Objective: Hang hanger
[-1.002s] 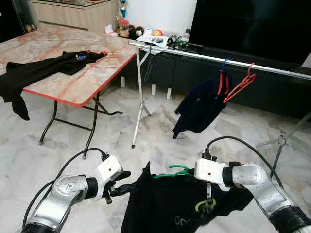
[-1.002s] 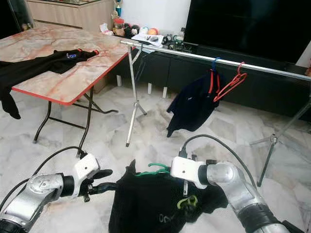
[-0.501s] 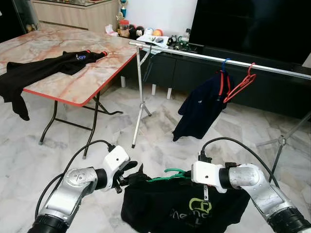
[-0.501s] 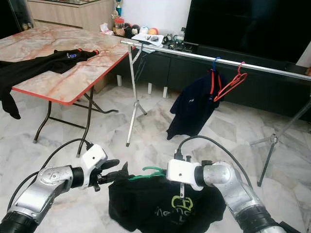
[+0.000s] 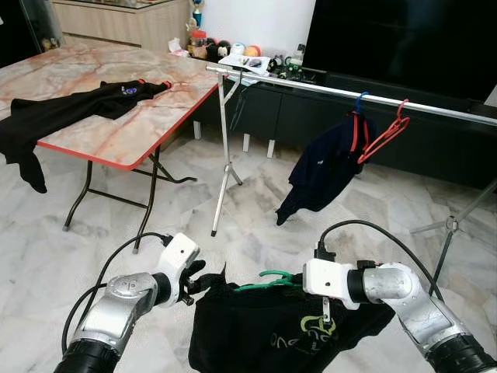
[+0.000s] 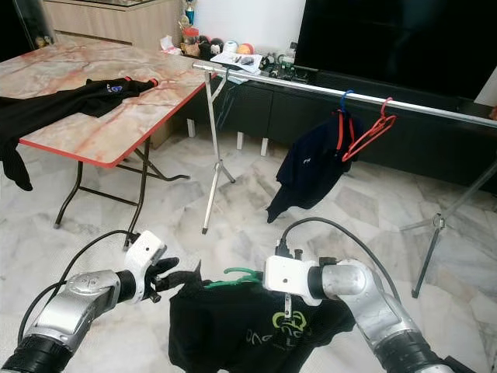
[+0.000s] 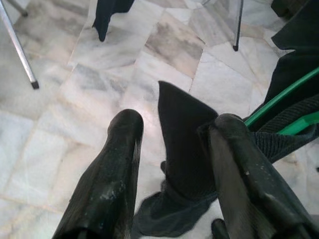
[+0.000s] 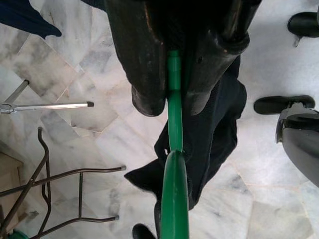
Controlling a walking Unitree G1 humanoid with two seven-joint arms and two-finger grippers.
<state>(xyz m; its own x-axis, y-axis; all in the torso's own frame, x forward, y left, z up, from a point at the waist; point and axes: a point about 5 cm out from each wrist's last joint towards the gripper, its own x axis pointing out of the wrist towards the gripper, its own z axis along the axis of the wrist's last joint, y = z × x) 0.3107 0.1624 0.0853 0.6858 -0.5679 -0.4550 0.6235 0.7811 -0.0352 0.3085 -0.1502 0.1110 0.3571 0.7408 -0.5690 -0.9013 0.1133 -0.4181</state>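
**Hanger carried low between both grippers, shirt settling after a lift**

Hanger (image 5: 273, 279), green, is sitting at waist level in front of me, well short of the rail (image 5: 349, 97), with the black shirt (image 5: 268, 334) draped on it.

Left side: my left gripper (image 5: 196, 284) is open at the shirt's shoulder edge. In the left wrist view one finger (image 7: 107, 174) is standing apart from the other, with a peak of black cloth between them; contact with the second finger looks real, but I cannot tell how firm it is. Compared with half a second ago, this arm is sitting at about the same height.

Centre: the shirt is hanging about as long and wide as before, its green logo at about the same height.

Right side: my right gripper (image 8: 170, 74) is clamped narrow on the hanger's green neck, as in the earlier frames.

Judgement: garment is seated well enough; the carry to the rail, where a dark shirt (image 5: 322, 167) and a red hanger (image 5: 384, 138) are hanging, is not yet begun.
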